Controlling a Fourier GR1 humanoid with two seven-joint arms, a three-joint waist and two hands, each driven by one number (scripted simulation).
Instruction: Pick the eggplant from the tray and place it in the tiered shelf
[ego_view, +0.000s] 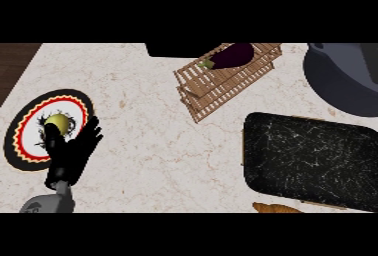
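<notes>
A slatted shelf of pale brown wood (225, 80) is seen; a glossy dark purple eggplant (235, 55), a black speckled stone-like tray (314, 162) and a pale marbled counter (162, 150) are shown.

Pale marbled counter (148, 165) fills view; dark strip, perhaps wood floor (15, 62), upper left.

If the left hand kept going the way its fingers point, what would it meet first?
Probably the plate: the left hand, fingers straight, points up and away over its rim, beside a yellow ball. Height above the plate is unclear.
</notes>
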